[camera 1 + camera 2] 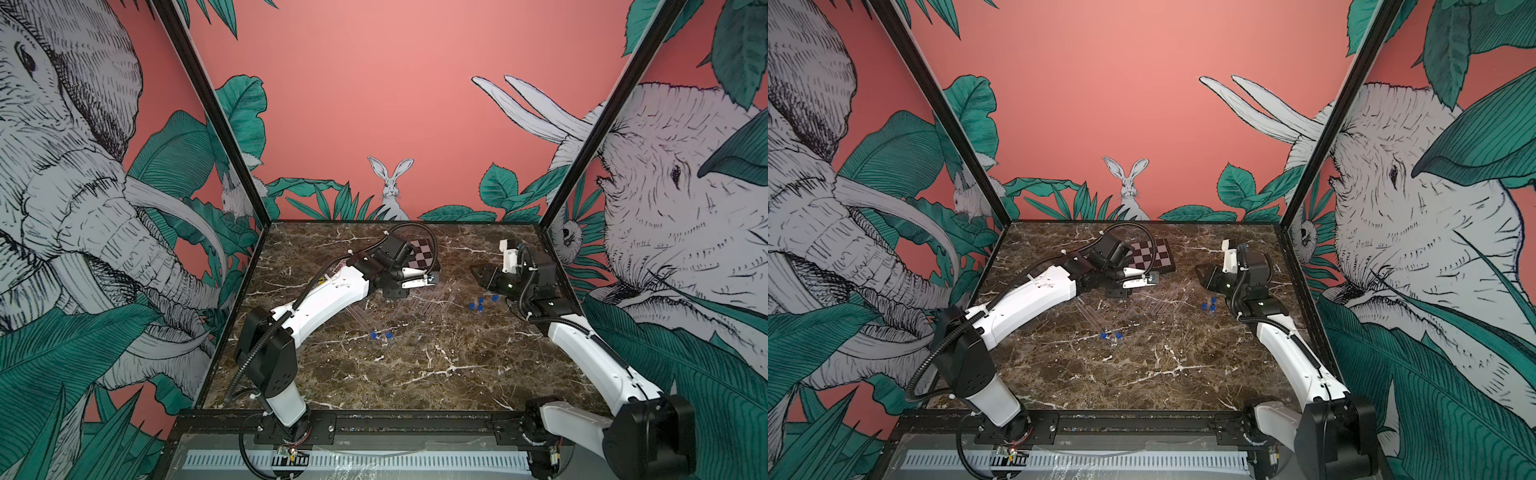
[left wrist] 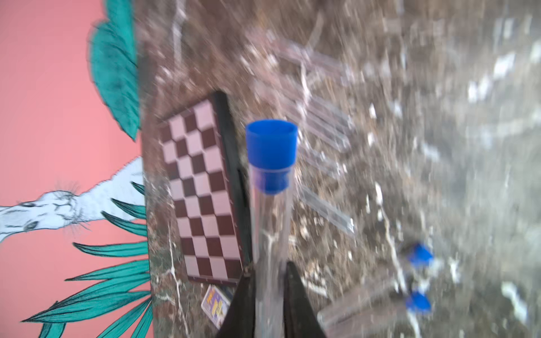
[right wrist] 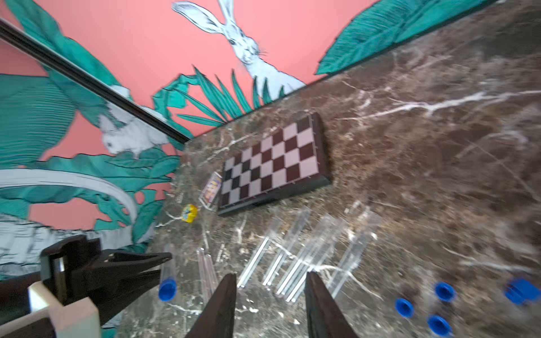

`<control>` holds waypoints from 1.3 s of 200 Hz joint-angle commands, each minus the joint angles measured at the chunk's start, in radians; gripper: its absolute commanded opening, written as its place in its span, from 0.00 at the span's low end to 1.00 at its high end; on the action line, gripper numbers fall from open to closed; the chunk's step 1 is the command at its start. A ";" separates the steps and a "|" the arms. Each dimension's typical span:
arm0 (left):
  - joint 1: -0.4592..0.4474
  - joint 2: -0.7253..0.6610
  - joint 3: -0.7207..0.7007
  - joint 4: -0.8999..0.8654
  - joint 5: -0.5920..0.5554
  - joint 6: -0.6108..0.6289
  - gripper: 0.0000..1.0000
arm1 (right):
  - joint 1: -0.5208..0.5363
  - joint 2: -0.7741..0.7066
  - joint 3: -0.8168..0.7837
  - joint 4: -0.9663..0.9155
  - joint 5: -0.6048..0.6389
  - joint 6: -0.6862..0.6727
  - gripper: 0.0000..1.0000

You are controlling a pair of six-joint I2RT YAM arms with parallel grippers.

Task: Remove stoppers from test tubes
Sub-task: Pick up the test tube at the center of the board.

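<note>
My left gripper (image 2: 269, 269) is shut on a clear test tube (image 2: 270, 228) that is plugged with a blue stopper (image 2: 271, 146) at its far end. It hovers in front of the chessboard (image 1: 422, 257). The right wrist view shows that same left gripper (image 3: 164, 263) and the held tube's stopper (image 3: 167, 289). My right gripper (image 3: 270, 276) is open and holds nothing, over the table by several empty tubes (image 3: 292, 263). Several loose stoppers (image 1: 481, 303) lie in front of it. Two stoppered tubes (image 1: 374, 335) lie nearer the table's middle.
A chessboard (image 1: 1148, 255) lies at the back of the marble table (image 1: 415, 374). Beside it are a small card box (image 3: 211, 187) and a yellow toy piece (image 3: 189, 213). Patterned walls close in the left, right and back sides.
</note>
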 commanded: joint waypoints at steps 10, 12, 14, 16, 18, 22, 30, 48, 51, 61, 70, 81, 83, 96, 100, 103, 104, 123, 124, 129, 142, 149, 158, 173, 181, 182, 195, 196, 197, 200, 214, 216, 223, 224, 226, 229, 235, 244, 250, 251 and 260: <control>-0.008 0.011 0.058 0.141 0.149 -0.291 0.14 | 0.007 -0.013 -0.028 0.252 -0.164 0.095 0.41; -0.008 0.014 0.060 0.148 0.155 -0.303 0.14 | 0.007 -0.015 -0.028 0.259 -0.169 0.096 0.41; -0.008 0.016 0.065 0.156 0.162 -0.314 0.14 | 0.007 -0.016 -0.029 0.264 -0.174 0.098 0.41; -0.008 0.018 0.067 0.162 0.168 -0.326 0.14 | 0.008 -0.018 -0.029 0.269 -0.178 0.099 0.41; -0.008 0.020 0.071 0.169 0.173 -0.339 0.14 | 0.007 -0.021 -0.030 0.274 -0.182 0.100 0.41; -0.008 0.023 0.078 0.181 0.182 -0.362 0.14 | 0.007 -0.025 -0.031 0.280 -0.187 0.101 0.41; -0.008 0.031 0.090 0.206 0.203 -0.401 0.14 | 0.008 -0.036 -0.034 0.289 -0.190 0.103 0.42; -0.008 0.051 0.119 0.244 0.244 -0.477 0.14 | 0.008 -0.053 -0.045 0.313 -0.200 0.107 0.43; -0.008 0.055 0.125 0.248 0.251 -0.487 0.14 | 0.011 -0.054 -0.046 0.317 -0.201 0.109 0.43; -0.008 0.070 0.143 0.255 0.269 -0.514 0.14 | 0.016 -0.057 -0.048 0.330 -0.202 0.113 0.44; -0.014 0.081 0.160 0.256 0.283 -0.525 0.14 | 0.021 -0.055 -0.046 0.334 -0.200 0.111 0.45; -0.020 0.091 0.171 0.261 0.281 -0.526 0.14 | 0.031 -0.048 -0.040 0.340 -0.205 0.112 0.45; -0.022 0.093 0.172 0.261 0.279 -0.526 0.14 | 0.034 -0.047 -0.038 0.342 -0.205 0.112 0.46; -0.028 0.104 0.190 0.257 0.278 -0.529 0.15 | 0.049 -0.036 -0.027 0.333 -0.198 0.099 0.46; -0.031 0.109 0.195 0.257 0.280 -0.531 0.15 | 0.057 -0.033 -0.019 0.315 -0.189 0.089 0.46; -0.033 0.111 0.199 0.255 0.281 -0.532 0.15 | 0.062 -0.028 -0.015 0.301 -0.183 0.081 0.47; -0.034 0.113 0.201 0.254 0.281 -0.533 0.15 | 0.063 -0.027 -0.013 0.296 -0.180 0.078 0.47; -0.048 0.124 0.208 0.251 0.284 -0.528 0.14 | 0.087 -0.004 0.002 0.278 -0.144 0.055 0.47; -0.048 0.125 0.208 0.251 0.285 -0.527 0.14 | 0.089 -0.003 0.002 0.280 -0.143 0.055 0.47; -0.050 0.126 0.209 0.252 0.289 -0.527 0.14 | 0.094 0.004 0.004 0.291 -0.136 0.058 0.47; -0.053 0.131 0.212 0.254 0.292 -0.529 0.15 | 0.104 0.022 0.010 0.308 -0.124 0.059 0.47; -0.055 0.136 0.214 0.250 0.291 -0.527 0.15 | 0.110 0.027 0.014 0.309 -0.117 0.058 0.47; -0.057 0.135 0.214 0.245 0.291 -0.523 0.15 | 0.115 0.030 0.016 0.313 -0.096 0.060 0.44; -0.059 0.130 0.207 0.246 0.292 -0.518 0.15 | 0.115 0.026 0.012 0.314 -0.057 0.062 0.39; -0.061 0.127 0.206 0.245 0.294 -0.515 0.15 | 0.114 0.023 0.010 0.312 -0.036 0.063 0.37; -0.061 0.127 0.207 0.245 0.294 -0.515 0.15 | 0.114 0.023 0.010 0.312 -0.034 0.063 0.36; -0.064 0.122 0.203 0.243 0.293 -0.512 0.15 | 0.115 0.024 0.008 0.315 -0.006 0.067 0.30; -0.064 0.122 0.203 0.243 0.293 -0.512 0.15 | 0.115 0.023 0.008 0.316 -0.005 0.067 0.30; -0.064 0.121 0.202 0.243 0.292 -0.512 0.15 | 0.115 0.024 0.008 0.316 -0.004 0.069 0.29; -0.064 0.121 0.201 0.245 0.292 -0.511 0.15 | 0.114 0.025 0.006 0.319 -0.001 0.070 0.28; -0.065 0.113 0.193 0.248 0.293 -0.507 0.17 | 0.115 0.028 0.002 0.339 0.005 0.082 0.24; -0.064 0.112 0.192 0.249 0.293 -0.507 0.17 | 0.115 0.030 0.002 0.340 0.005 0.085 0.23; -0.066 0.110 0.188 0.249 0.296 -0.504 0.19 | 0.114 0.033 0.003 0.345 0.003 0.089 0.22; -0.066 0.110 0.188 0.250 0.296 -0.504 0.19 | 0.115 0.035 0.005 0.346 0.002 0.090 0.22; -0.067 0.109 0.187 0.251 0.295 -0.504 0.19 | 0.114 0.037 0.005 0.346 0.001 0.090 0.21; -0.068 0.108 0.184 0.252 0.293 -0.503 0.20 | 0.114 0.038 0.005 0.347 -0.001 0.092 0.20; -0.068 0.105 0.182 0.253 0.293 -0.502 0.21 | 0.114 0.040 0.006 0.353 -0.003 0.095 0.18; -0.070 0.102 0.177 0.256 0.294 -0.499 0.22 | 0.114 0.039 0.006 0.355 0.001 0.097 0.15; -0.070 0.100 0.173 0.257 0.296 -0.499 0.23 | 0.115 0.039 0.006 0.354 0.005 0.097 0.15; -0.070 0.100 0.173 0.259 0.295 -0.498 0.23 | 0.114 0.039 0.006 0.354 0.005 0.097 0.15; -0.071 0.096 0.169 0.262 0.299 -0.497 0.23 | 0.115 0.040 0.006 0.354 0.005 0.097 0.14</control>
